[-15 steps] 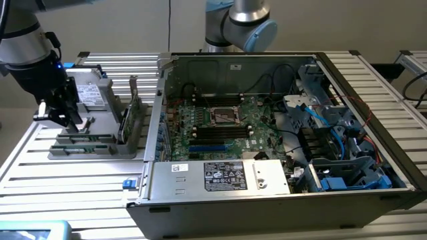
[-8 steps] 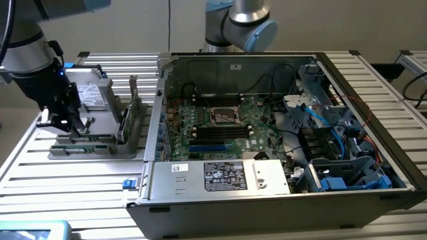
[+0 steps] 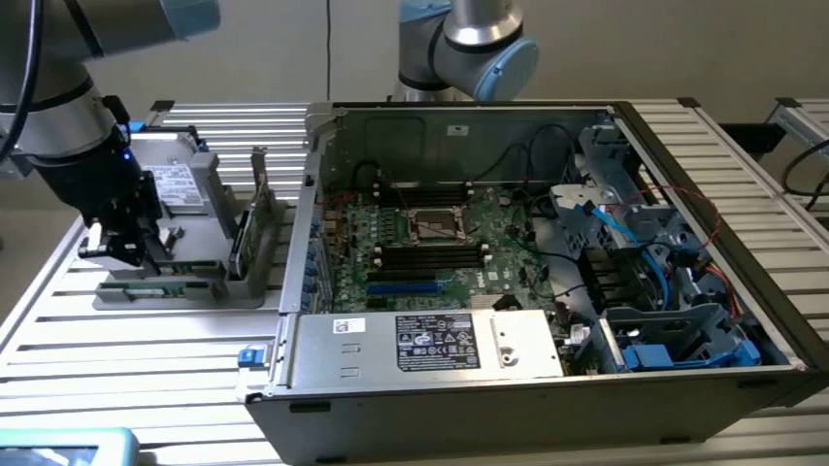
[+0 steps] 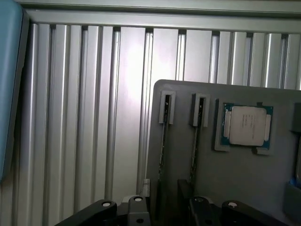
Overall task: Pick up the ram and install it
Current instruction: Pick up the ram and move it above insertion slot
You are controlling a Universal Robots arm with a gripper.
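Exterior view: the black two-fingered end effector [image 3: 130, 260] of the grey robot arm is lowered over the grey moulded parts tray [image 3: 240, 288]. The tray is set on the slatted aluminium bench [image 3: 130, 359], at the exterior view's left of the open dark metal computer case [image 3: 324, 364]. The ram [image 3: 153, 288], a long narrow green circuit-board stick with a small pale label, is seen on edge along the tray's near side, just beside the end effector.

Wrist view: the end effector [image 4: 168, 211] is shown spread, with nothing clamped. The nearer slot [image 4: 163, 141] of the tray passes between its fingers [image 4: 137, 209].

The main risk is judged to be alignment. This slot appears offset toward one finger, so the stick's top edge or the slot wall could be struck. The second slot [image 4: 195, 141] lies close by and could be fouled by the other finger. A skewed grip would leave the stick tilted, and seating in the black memory sockets [image 3: 421, 257] of the green motherboard [image 3: 512, 243] could then be spoiled. The square silver processor chip [image 4: 247, 125] is held just beyond the slots.
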